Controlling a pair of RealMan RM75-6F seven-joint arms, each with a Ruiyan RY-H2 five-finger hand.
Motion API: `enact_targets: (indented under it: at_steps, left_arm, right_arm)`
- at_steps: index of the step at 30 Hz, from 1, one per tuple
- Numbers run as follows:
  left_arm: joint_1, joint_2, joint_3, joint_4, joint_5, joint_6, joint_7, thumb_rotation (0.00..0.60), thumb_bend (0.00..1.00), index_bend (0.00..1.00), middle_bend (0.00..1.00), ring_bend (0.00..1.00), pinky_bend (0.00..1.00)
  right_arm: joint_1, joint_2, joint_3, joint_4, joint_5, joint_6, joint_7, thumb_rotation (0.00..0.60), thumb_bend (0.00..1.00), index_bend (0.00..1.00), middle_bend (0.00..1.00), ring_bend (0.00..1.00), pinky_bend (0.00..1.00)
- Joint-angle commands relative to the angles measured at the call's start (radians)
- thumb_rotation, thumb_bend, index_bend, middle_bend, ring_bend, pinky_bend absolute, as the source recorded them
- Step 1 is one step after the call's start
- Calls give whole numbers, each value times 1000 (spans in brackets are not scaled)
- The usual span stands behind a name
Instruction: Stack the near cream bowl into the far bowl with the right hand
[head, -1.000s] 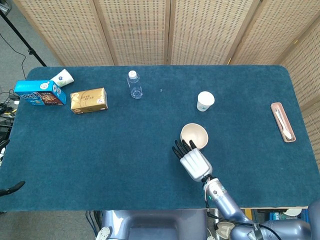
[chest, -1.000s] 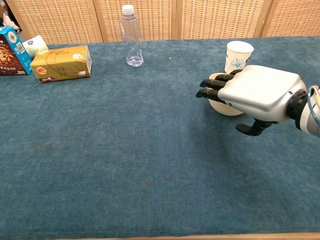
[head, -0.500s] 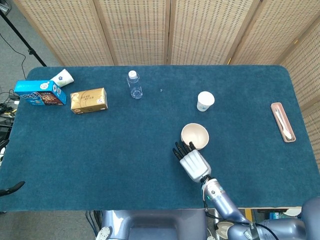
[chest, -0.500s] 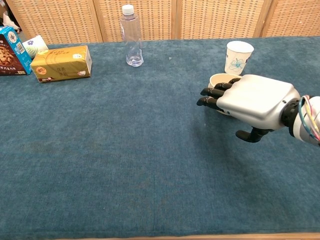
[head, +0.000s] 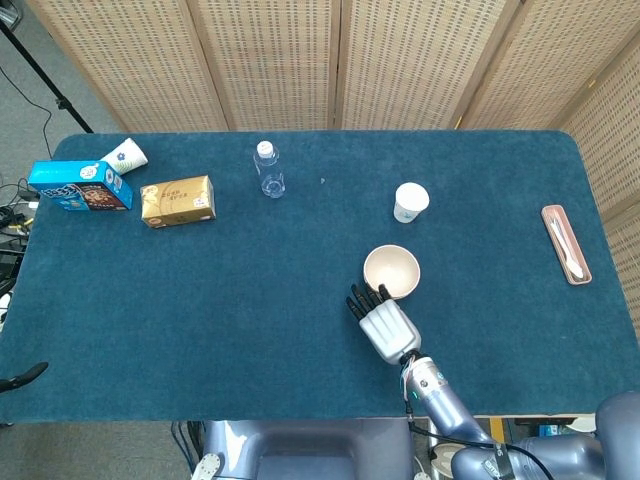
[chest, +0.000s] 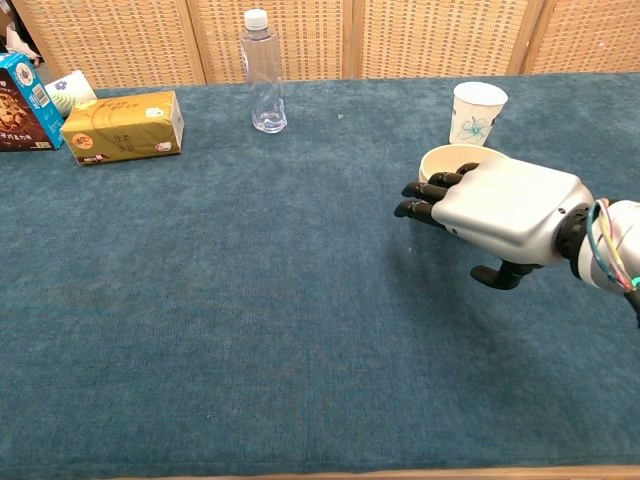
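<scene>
Cream bowl (head: 391, 271) sits just beyond the right hand (head: 384, 325) — fingers (chest: 425, 196) apart, holding nothing — on the table.

The right hand (chest: 505, 208) has a silver-white shell, black fingers (chest: 420, 190), and coloured wires at its grey wrist.

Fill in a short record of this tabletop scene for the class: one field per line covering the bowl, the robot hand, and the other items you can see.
bowl: one cream bowl visible, upright on the blue table; a second bowl cannot be made out
right robot hand: near side of the bowl, palm down, holding nothing
contact with bowl: cannot tell
left robot hand: partly in view at the far left edge
paper cup: upright, beyond the bowl
water bottle: upright, far centre
far left: gold packet, blue box, tipped cup
right edge: pink tray
</scene>
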Motion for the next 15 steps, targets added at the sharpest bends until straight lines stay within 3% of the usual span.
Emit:
enact_targets:
  at_steps: [1, 11, 15]
  left_arm:
    - [0, 0, 1, 0, 1, 1, -1, 600, 0, 0, 0, 0, 0]
    - [-1, -2, 0, 1, -1, -3, 7, 600, 0, 0, 0, 0, 0]
    - [0, -5, 1, -2, 1, -4, 19, 600, 0, 0, 0, 0, 0]
  right_arm:
    - [0, -1, -1, -2, -1, 2, 1, 600, 427, 26, 31, 85, 146]
    - [-24, 67, -19, -118, -150, 57, 76, 600, 426, 0, 0, 87, 144]
    - [-52, 125, -22, -157, -261, 106, 156, 600, 386, 0, 0, 78, 131]
